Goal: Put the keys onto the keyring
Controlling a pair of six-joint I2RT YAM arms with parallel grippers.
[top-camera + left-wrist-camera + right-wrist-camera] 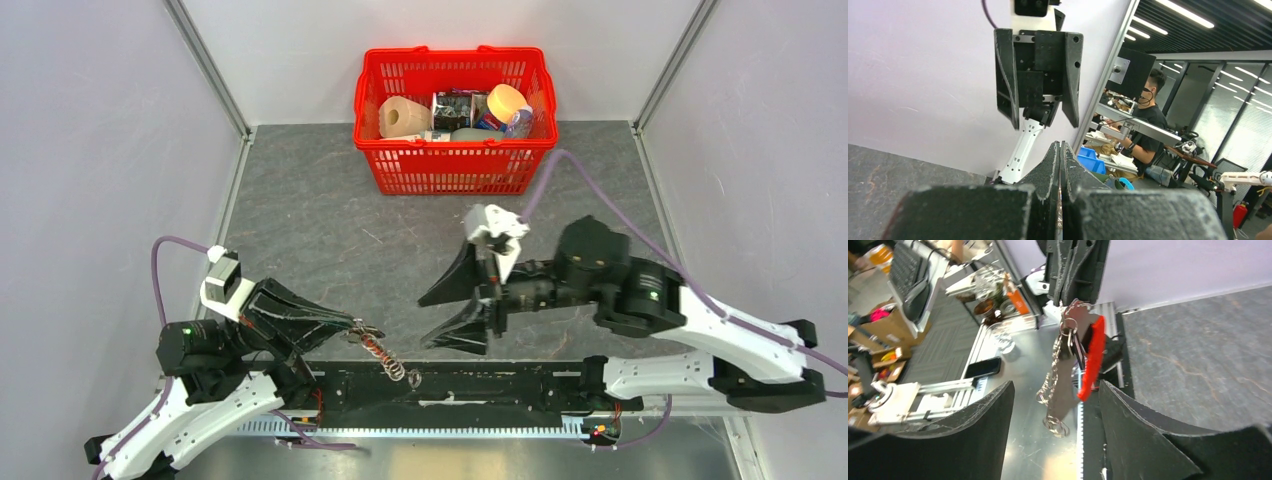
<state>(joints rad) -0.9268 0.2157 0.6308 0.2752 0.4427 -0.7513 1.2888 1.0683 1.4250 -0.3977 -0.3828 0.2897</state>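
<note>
Red-strapped keyring (1093, 355) — silvery chain (1051, 381) alongside

White-shelled left arm (205, 405) and right arm (715, 322) with black joints, lilac cable (158, 275) looping off each, white camera block (222, 281) on each wrist, matte black wedge-shaped fingers (458, 278) with scuffed pale edges, green light (186, 330) on left joint

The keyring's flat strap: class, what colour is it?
Bright red. The strap on the keyring shows best in the right wrist view.

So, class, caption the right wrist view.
Open right claw faces left claw, shut on the dangling keyring.
</note>
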